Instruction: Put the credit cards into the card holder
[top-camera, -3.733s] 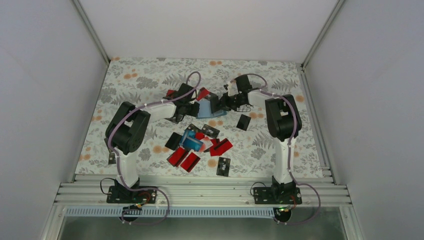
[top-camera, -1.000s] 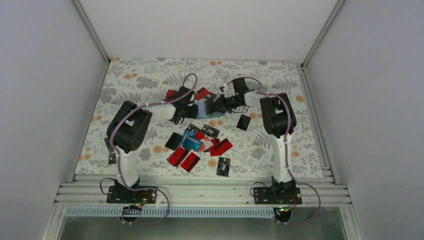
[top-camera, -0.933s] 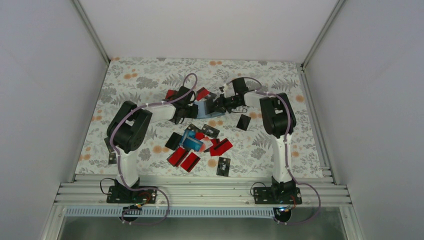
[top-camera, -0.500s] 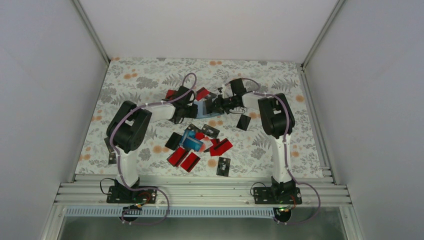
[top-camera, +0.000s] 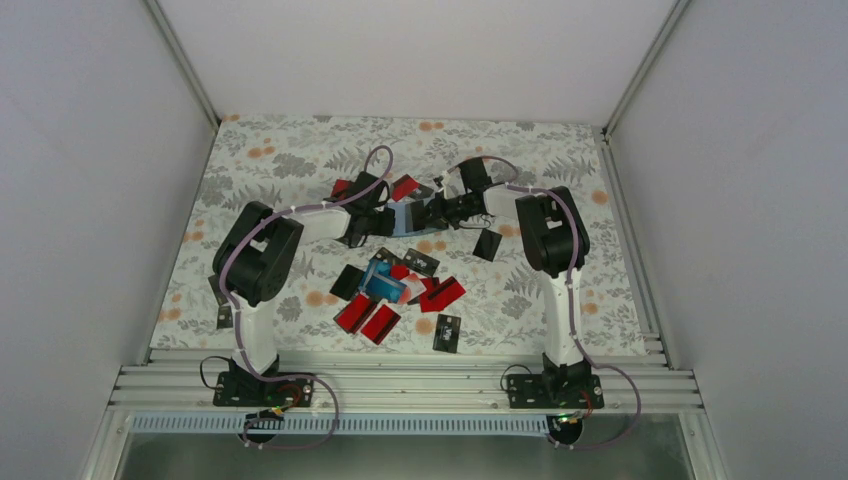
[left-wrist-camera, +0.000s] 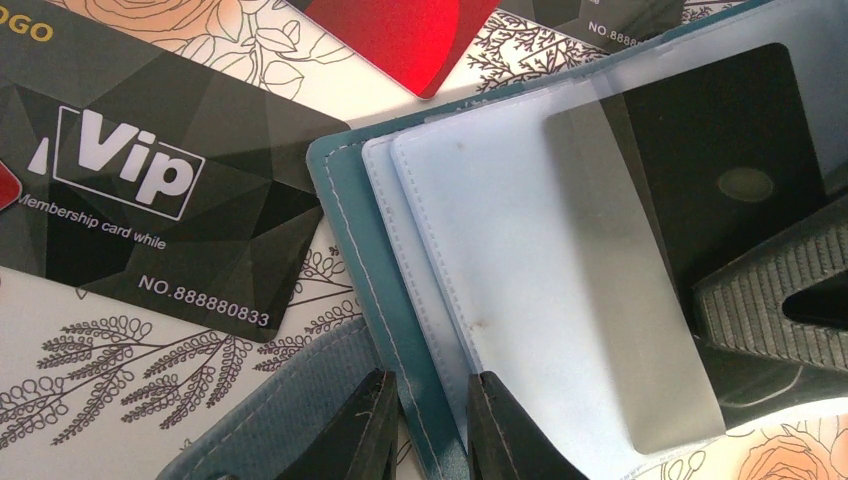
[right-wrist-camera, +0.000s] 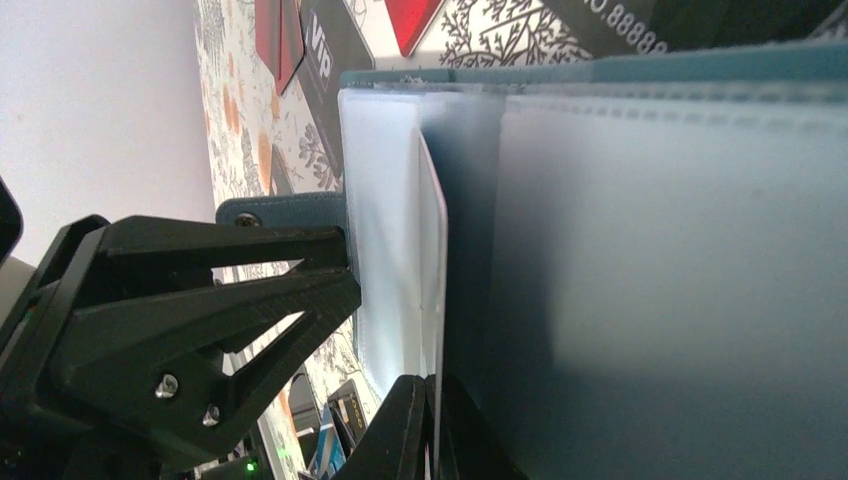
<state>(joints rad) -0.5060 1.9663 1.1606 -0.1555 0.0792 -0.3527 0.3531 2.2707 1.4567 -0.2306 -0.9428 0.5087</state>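
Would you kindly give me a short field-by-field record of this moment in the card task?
left fingers: part open at the edge of the open card holder
right fingers: shut on a black card
black card: partly inside a clear sleeve
loose cards: red, black and blue, scattered on the floral cloth
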